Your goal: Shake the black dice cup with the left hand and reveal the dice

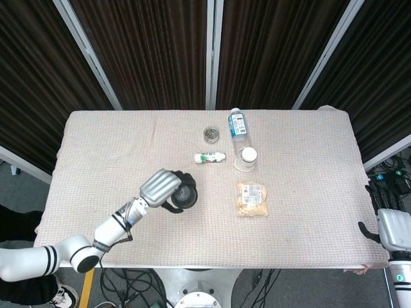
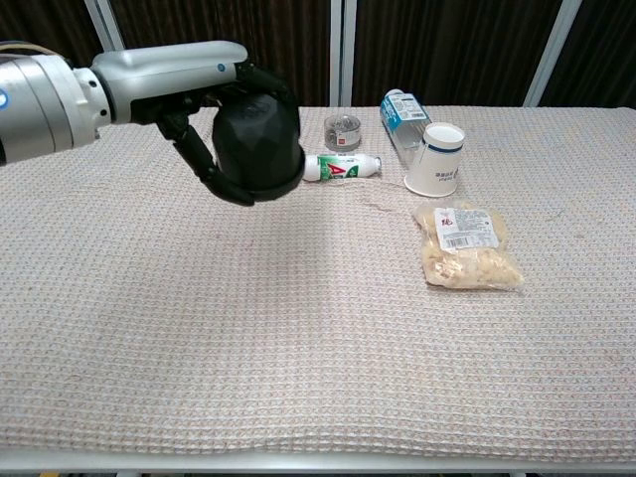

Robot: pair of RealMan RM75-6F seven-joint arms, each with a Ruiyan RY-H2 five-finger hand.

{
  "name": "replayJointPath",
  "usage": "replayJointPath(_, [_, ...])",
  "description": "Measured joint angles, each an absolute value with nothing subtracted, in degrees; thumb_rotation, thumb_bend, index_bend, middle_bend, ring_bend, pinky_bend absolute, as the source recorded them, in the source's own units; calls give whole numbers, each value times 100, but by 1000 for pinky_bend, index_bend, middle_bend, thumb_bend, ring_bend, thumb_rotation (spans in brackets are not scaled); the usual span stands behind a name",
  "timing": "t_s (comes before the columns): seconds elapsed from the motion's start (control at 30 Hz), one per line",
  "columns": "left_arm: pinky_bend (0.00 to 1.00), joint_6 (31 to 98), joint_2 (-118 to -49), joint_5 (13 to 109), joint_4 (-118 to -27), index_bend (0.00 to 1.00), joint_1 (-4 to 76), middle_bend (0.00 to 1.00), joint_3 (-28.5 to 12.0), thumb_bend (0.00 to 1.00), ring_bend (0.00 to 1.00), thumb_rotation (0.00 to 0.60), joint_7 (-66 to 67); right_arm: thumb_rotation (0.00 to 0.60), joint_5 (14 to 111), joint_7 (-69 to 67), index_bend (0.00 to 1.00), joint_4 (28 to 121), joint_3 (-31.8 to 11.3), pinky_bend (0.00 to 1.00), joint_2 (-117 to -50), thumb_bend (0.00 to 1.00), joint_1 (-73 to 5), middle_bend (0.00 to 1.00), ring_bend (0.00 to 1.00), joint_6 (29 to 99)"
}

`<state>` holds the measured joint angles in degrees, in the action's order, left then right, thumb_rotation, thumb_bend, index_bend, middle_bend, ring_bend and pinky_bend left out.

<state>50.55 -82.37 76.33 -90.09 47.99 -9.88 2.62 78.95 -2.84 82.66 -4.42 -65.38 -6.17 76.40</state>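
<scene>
Gripping the black dice cup (image 2: 258,144) around its rigid faceted wall, the left hand (image 2: 214,109) held it above the tabletop (image 2: 298,328); seemingly light, loose dice inside.

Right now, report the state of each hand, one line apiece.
Left hand: grips the black dice cup, held above the table.
Right hand: at the table's right edge, holding nothing visible; open or closed cannot be told.

Labels on water bottle (image 2: 399,111), small bottle (image 2: 341,167) & snack bag (image 2: 465,245) too small to read.
</scene>
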Motion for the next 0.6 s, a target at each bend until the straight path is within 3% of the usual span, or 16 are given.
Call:
replayJointPath(0.3, [535, 4371, -8220, 5845, -7280, 438, 5025, 523, -1240, 92, 452, 600, 878, 600, 7880, -285, 0, 8240, -441, 0, -6566, 195, -630, 1, 0, 7600])
replayJointPath(0.47, [536, 4340, -8185, 5851, -7732, 438, 4999, 523, -1227, 92, 452, 600, 810, 600, 7911, -271, 0, 8263, -436, 0, -6561, 196, -619, 1, 0, 7641])
replayJointPath(0.6, [536, 4439, -8120, 6558, -8846, 438, 4904, 523, -1115, 92, 452, 600, 507, 600, 7912, -284, 0, 8257, -429, 0, -6569, 195, -622, 2, 0, 7622])
